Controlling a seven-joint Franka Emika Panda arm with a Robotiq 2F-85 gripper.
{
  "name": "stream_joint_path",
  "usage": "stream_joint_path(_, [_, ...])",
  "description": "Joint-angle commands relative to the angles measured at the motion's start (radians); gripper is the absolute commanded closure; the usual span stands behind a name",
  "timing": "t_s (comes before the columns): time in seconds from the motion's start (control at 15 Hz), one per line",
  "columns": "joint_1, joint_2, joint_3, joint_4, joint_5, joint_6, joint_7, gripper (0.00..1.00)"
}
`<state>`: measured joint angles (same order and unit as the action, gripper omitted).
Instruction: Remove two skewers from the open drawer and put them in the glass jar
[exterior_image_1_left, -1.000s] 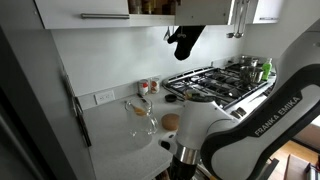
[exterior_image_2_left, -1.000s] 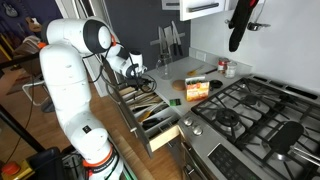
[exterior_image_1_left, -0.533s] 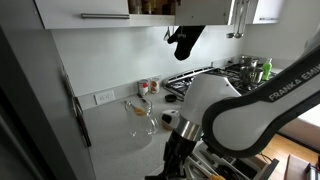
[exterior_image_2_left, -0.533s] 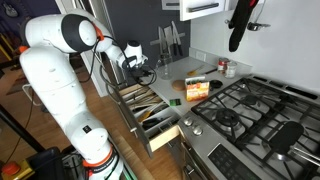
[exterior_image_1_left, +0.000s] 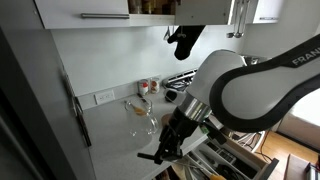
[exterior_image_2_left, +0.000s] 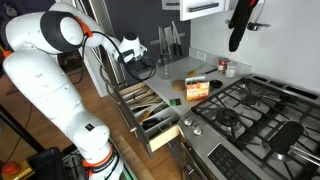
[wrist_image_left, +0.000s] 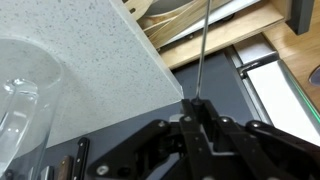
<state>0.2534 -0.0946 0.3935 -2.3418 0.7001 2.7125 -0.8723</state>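
Quick headcount: one arm (exterior_image_2_left: 45, 80) with one gripper (wrist_image_left: 197, 108). I can only spot one skewer (wrist_image_left: 199, 55), the one pinched in that gripper in the wrist view. If there's a second, I can't pick it out. One glass jar (wrist_image_left: 25, 90), and it also shows in an exterior view (exterior_image_1_left: 143, 118). One drawer (exterior_image_2_left: 166, 136) is pulled out, and there are too many utensils jumbled inside to count. Two spice jars (exterior_image_1_left: 148, 87) by the wall, one with a red lid, and one outlet (exterior_image_1_left: 104, 97). One black mitt (exterior_image_1_left: 184, 42) hanging up. One orange box (exterior_image_2_left: 197, 89) next to the one stove (exterior_image_2_left: 255, 110). The burners are too cut off to count properly.
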Motion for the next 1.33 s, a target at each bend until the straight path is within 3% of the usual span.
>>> stream_joint_path(0.0, [0.056,0.005,-0.05,0.012,0.029,0.036,-0.018,0.96])
stream_joint_path(0.47, [0.079,-0.056,-0.072,0.134,0.394,0.302,-0.241,0.96])
stream_joint_path(0.8, [0.141,-0.014,-0.089,0.33,0.735,0.521,-0.582,0.96])
stream_joint_path(0.87, [0.145,0.002,-0.089,0.377,0.772,0.552,-0.653,0.96])
stream_joint_path(0.93, [0.115,-0.037,-0.071,0.294,0.685,0.499,-0.535,0.85])
stream_joint_path(1.07, [0.125,-0.026,-0.074,0.349,0.734,0.524,-0.608,0.85])
stream_joint_path(1.27, [0.126,-0.01,-0.078,0.365,0.738,0.525,-0.618,0.85])
